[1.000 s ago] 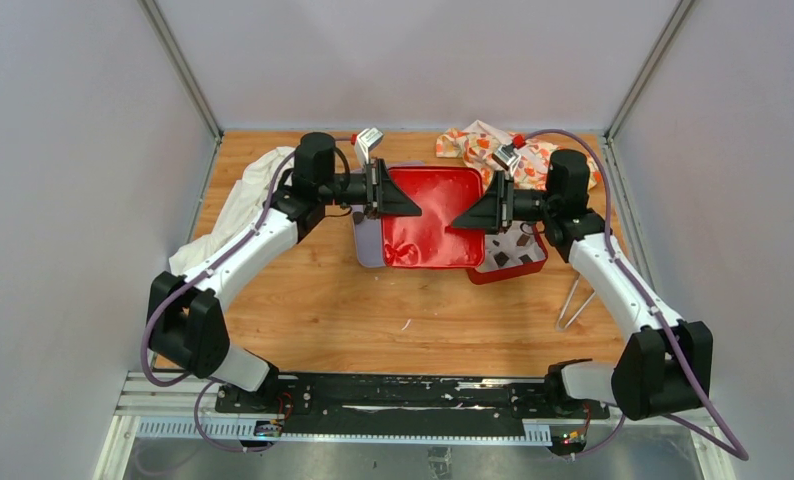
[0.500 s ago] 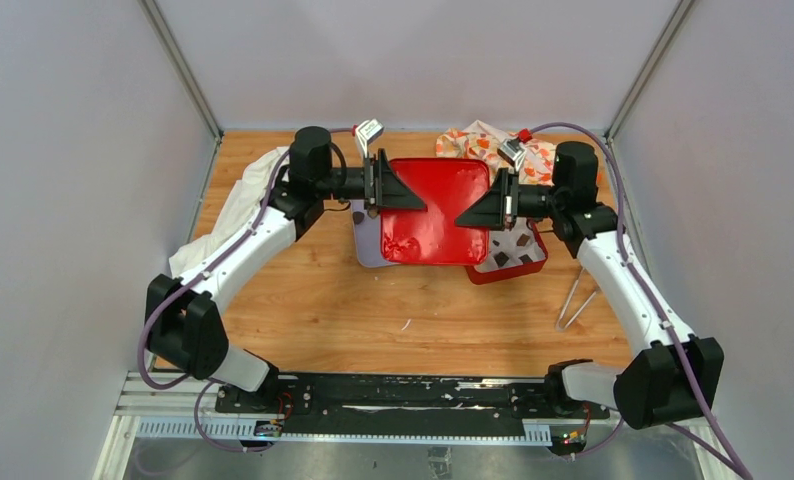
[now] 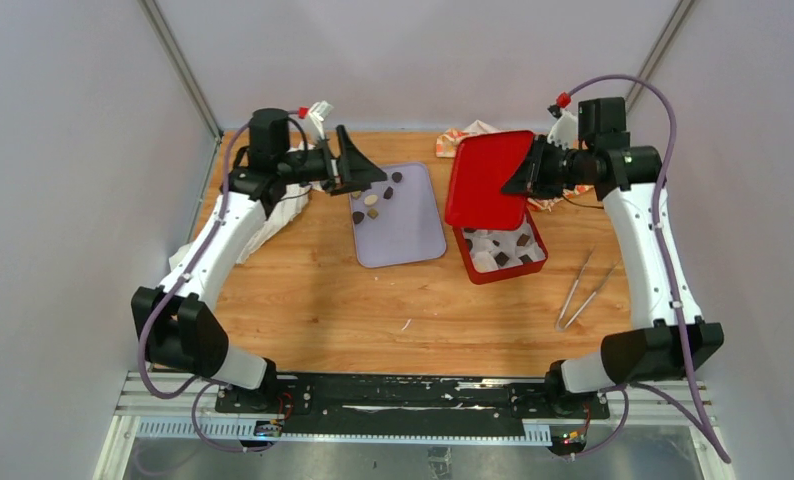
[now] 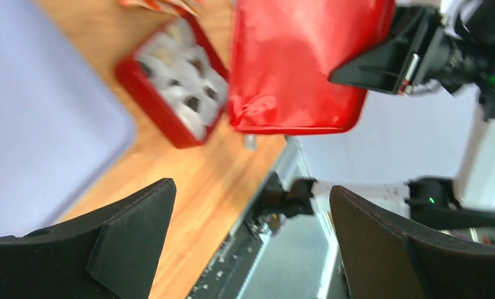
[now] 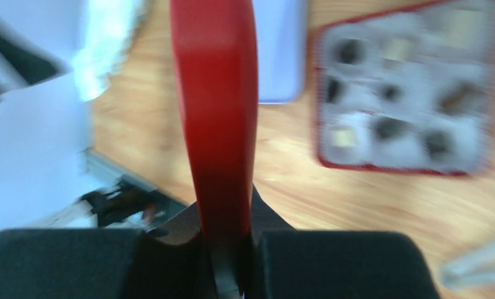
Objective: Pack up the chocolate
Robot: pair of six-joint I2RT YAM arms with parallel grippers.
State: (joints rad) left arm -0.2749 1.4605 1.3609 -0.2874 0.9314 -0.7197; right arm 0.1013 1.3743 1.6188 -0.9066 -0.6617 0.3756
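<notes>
Left gripper (image 4: 251,190) has released, jaws now wide and empty. Right gripper (image 5: 223,240), jaws pinched on the flat red lid (image 3: 488,178), carries it alone. Small dark chocolate pieces (image 3: 373,200) lie uncovered on the lilac plastic tray (image 3: 408,235), with others in the red box (image 3: 473,270). Packing can resume.

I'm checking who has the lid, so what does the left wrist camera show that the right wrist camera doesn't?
Only left wrist: the red lid broadside, the right gripper on its edge, and that the left gripper is open and empty. Only right wrist: the lid edge-on, pinched between its fingers, and a white cloth. Both: the lid, the red box of chocolate, the lavender tray.
</notes>
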